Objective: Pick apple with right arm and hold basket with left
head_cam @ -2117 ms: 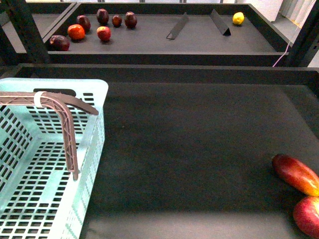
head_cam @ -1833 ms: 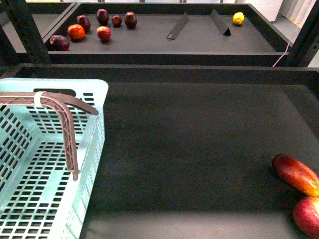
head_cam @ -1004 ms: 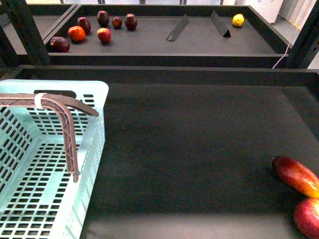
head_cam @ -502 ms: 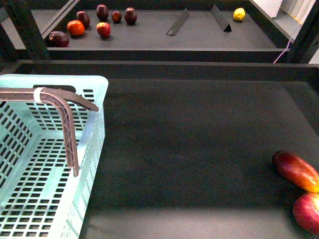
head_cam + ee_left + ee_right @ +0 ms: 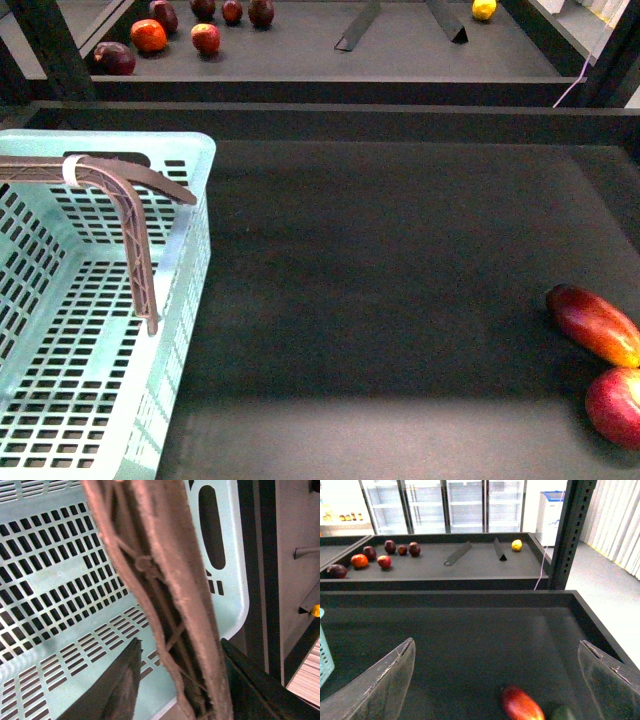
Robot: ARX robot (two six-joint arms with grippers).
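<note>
Left wrist view: tool [image 5: 180,642] astride handle [image 5: 150,555]

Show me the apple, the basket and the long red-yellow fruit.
apple [image 5: 616,406], front view, middle of its red skin.
basket [image 5: 192,285], front view, its slotted right wall.
long red-yellow fruit [image 5: 594,324], front view, middle of its body.

Left gripper [image 5: 178,645]: jaws closed against either side of the basket handle [image 5: 165,580]. Right gripper [image 5: 496,647]: jaws spread wide, nothing between them.
</note>
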